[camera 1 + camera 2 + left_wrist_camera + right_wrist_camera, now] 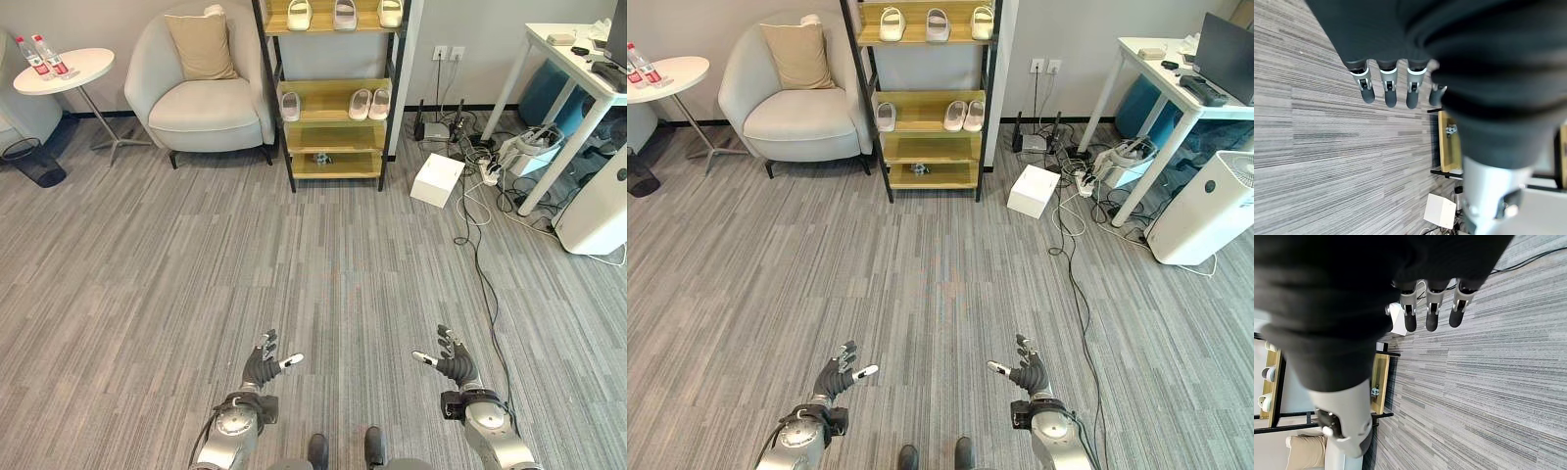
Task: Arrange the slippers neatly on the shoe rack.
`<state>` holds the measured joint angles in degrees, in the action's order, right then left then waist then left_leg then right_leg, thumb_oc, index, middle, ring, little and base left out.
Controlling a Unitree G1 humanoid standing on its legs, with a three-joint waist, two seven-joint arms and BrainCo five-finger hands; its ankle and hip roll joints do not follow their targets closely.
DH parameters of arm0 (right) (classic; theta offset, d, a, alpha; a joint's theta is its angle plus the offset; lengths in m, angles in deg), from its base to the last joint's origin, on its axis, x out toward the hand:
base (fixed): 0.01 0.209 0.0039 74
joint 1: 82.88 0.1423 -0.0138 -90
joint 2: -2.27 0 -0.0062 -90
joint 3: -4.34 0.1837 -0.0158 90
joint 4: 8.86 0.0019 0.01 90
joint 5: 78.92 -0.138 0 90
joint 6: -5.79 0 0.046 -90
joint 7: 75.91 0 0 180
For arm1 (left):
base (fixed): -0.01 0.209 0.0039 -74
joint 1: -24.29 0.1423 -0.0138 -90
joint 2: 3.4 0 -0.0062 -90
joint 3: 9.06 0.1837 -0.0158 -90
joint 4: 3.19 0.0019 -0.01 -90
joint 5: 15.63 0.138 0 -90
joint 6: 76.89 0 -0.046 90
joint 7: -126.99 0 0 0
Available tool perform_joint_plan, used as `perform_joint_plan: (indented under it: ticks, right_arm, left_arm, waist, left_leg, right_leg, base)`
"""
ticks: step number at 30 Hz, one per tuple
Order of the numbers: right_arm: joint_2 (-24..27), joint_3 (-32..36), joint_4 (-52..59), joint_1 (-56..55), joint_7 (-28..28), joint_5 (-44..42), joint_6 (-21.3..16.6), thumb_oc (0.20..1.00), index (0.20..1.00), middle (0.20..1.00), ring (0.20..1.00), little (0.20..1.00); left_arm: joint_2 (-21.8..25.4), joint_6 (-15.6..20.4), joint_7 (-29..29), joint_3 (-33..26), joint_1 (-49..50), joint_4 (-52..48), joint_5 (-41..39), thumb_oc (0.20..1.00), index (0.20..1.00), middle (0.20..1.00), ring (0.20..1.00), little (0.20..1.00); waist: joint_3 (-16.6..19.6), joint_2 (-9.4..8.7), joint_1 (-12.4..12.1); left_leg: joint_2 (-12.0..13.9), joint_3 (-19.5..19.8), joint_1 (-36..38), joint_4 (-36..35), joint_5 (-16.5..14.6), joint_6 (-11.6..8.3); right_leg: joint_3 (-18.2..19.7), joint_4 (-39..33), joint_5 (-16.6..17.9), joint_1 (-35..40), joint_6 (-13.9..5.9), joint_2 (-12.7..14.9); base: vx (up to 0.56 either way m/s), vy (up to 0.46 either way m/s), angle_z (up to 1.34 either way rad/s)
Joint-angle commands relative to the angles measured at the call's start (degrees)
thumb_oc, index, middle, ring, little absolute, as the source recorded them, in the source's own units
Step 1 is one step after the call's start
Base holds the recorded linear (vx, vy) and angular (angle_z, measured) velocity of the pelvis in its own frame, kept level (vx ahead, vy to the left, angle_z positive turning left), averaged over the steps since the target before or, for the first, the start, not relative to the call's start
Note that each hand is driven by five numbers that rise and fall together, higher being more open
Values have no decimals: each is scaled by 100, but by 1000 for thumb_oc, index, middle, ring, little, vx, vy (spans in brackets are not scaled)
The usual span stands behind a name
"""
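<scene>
Slippers (370, 103): on rack (333, 137) shelves, far ahead, well apart from both hands, toes pointing away. Left hand (262, 368), right hand (453, 364): near, fingers released, empty; right slightly nearer.

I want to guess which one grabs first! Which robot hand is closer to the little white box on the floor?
The right robot hand. The white box lies far ahead, roughly in line with it; the left robot hand is farther off to the side. Both are open.
</scene>
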<state>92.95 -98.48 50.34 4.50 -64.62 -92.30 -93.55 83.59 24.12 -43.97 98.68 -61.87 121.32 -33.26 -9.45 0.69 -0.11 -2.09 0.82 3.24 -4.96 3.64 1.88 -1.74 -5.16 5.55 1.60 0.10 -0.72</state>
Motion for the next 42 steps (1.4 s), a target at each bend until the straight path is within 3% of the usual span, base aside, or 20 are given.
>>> perform_joint_plan:
  ticks: [1, 10, 24, 31, 36, 39, 41, 42]
  right_arm:
    - [20, -8, 395, 194, 75, 164, -141, 1000, 1000, 1000, 1000, 1000]
    - [36, -188, 298, 247, 13, 467, -19, 1000, 1000, 1000, 1000, 1000]
    - [14, -210, 394, 173, -122, 203, -108, 1000, 1000, 1000, 1000, 1000]
    - [54, -198, 460, 160, -124, 160, -167, 1000, 1000, 1000, 1000, 1000]
    - [167, -141, 489, 327, -104, 137, -208, 1000, 1000, 1000, 1000, 1000]
    - [194, -206, 426, 462, -188, 374, -139, 1000, 1000, 1000, 1000, 1000]
    - [190, -199, 434, 461, -226, 411, -128, 1000, 1000, 1000, 1000, 1000]
    - [243, -150, 544, 394, -256, 382, -118, 1000, 1000, 1000, 1000, 1000]
  left_arm:
    - [-22, 172, -20, -94, -208, 58, -279, 1000, 1000, 1000, 1000, 1000]
    - [19, 203, -21, -195, -140, -43, -306, 1000, 1000, 1000, 1000, 1000]
    - [81, 227, -55, -75, -132, -140, -70, 1000, 1000, 1000, 1000, 1000]
    - [76, 234, -59, -73, -106, -224, -99, 1000, 1000, 1000, 1000, 1000]
    - [269, 255, 7, -71, -121, -330, 98, 1000, 1000, 1000, 1000, 1000]
    - [357, 231, -46, -205, -154, -366, 12, 1000, 1000, 1000, 1000, 1000]
    - [408, 234, -75, -223, -251, -331, 40, 1000, 1000, 1000, 1000, 1000]
    - [432, 289, -95, -215, -367, -404, 57, 1000, 1000, 1000, 1000, 1000]
  waist:
    - [49, -143, 63]
    - [79, -121, 104]
    - [56, -106, 106]
    - [-5, -135, 70]
    - [-89, -256, -20]
    - [-289, -284, -98]
    - [-405, -288, -73]
    - [-535, -227, -38]
  left_leg:
    - [-32, 338, 253, -4, -836, 89]
    - [-58, 311, 285, -4, -845, 109]
    - [-108, 337, 159, -4, -803, 101]
    - [-117, 341, 125, -4, -825, 113]
    - [-200, 366, -34, -4, -818, 254]
    - [-204, 254, -88, 98, -901, 389]
    - [-210, 252, 2, 74, -901, 417]
    - [-156, 272, 255, -2, -967, 392]
  right_leg:
    - [61, 16, -1008, 498, -238, 148]
    - [88, 16, -991, 540, -228, 165]
    - [-2, 16, -943, 448, -272, 221]
    - [-35, 16, -953, 406, -318, 242]
    - [-28, 16, -852, 265, -412, 308]
    - [-135, 1404, -952, -473, -704, 380]
    - [-176, 2264, -776, -886, -820, 448]
    - [-288, 2005, -830, -984, -657, 437]
  base:
    - [0, 0, 0]
    - [-7, -1, -1]
    - [6, 3, 0]
    - [47, 44, 2]
    - [30, 197, 0]
    - [-4, 212, -37]
    - [108, 131, -41]
    - [223, 78, 11]
